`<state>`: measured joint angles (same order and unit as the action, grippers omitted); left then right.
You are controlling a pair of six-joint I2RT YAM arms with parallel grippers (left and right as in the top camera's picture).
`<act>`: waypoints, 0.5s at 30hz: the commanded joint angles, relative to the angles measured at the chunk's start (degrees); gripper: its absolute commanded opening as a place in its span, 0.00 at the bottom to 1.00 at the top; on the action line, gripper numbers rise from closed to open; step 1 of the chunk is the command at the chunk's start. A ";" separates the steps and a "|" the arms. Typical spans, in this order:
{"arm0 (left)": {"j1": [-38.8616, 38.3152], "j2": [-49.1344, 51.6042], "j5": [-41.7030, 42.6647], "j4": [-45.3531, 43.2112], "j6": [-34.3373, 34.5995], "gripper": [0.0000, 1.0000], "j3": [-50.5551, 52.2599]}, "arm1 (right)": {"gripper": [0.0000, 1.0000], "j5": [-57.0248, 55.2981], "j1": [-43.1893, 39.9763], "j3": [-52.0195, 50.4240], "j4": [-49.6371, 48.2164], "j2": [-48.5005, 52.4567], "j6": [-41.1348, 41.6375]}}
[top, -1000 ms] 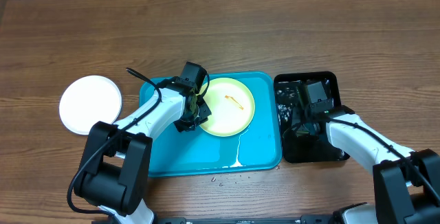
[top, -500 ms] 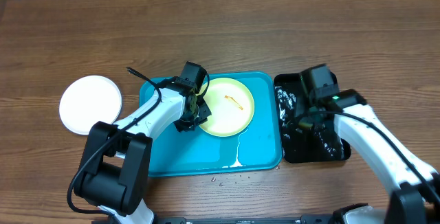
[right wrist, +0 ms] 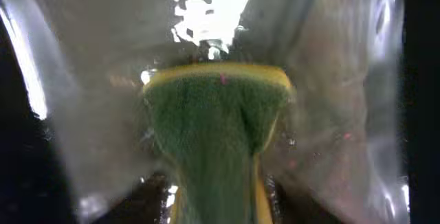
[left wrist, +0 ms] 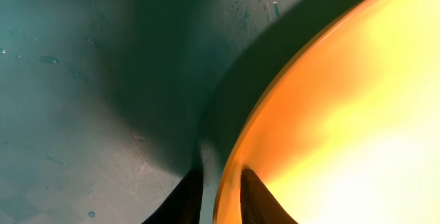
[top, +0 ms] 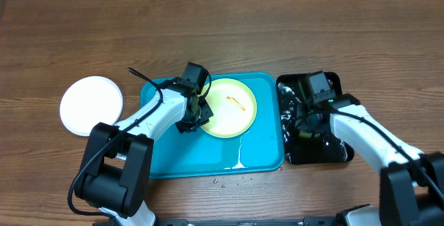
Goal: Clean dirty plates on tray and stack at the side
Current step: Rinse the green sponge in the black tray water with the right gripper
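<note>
Pinching the stiff, likely slippery yellow-green plate [top: 232, 108] by its left rim, left fingers [left wrist: 189, 200] are steadying it on the tray [top: 166, 163]; right fingers [right wrist: 157, 196] are straddling a sponge [right wrist: 213, 128], grip unclear.

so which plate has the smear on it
The pale yellow-green plate on the turquoise tray: it carries an orange streak; the white plate on the table looks clean.
</note>
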<state>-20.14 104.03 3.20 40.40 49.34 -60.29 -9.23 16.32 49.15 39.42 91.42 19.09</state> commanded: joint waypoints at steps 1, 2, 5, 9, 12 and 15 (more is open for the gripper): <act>0.50 3.21 -3.34 0.90 -1.14 0.21 3.30 | 0.95 -0.22 0.02 -0.44 -1.25 0.85 -0.52; 0.50 3.21 -3.28 0.87 -1.14 0.21 3.30 | 0.97 -0.20 0.02 -0.44 -1.29 0.85 -1.11; 0.50 3.21 -3.23 0.90 -1.14 0.21 3.30 | 0.96 -0.20 0.02 -0.48 -0.68 0.98 -1.29; 0.50 3.21 -3.26 0.94 -1.60 0.20 3.30 | 0.79 -0.15 0.02 -2.62 -1.51 1.31 -1.25; 0.50 3.21 -3.23 0.94 -1.60 0.20 3.30 | 0.72 -0.15 0.02 -5.53 -4.44 2.05 -1.27; 0.50 3.21 -3.23 0.90 -1.57 0.20 3.30 | 0.04 -0.17 0.02 -6.75 -4.92 2.21 -1.36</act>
<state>-20.14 104.03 3.22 40.38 49.12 -60.29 -8.82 16.32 44.97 33.85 92.14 17.96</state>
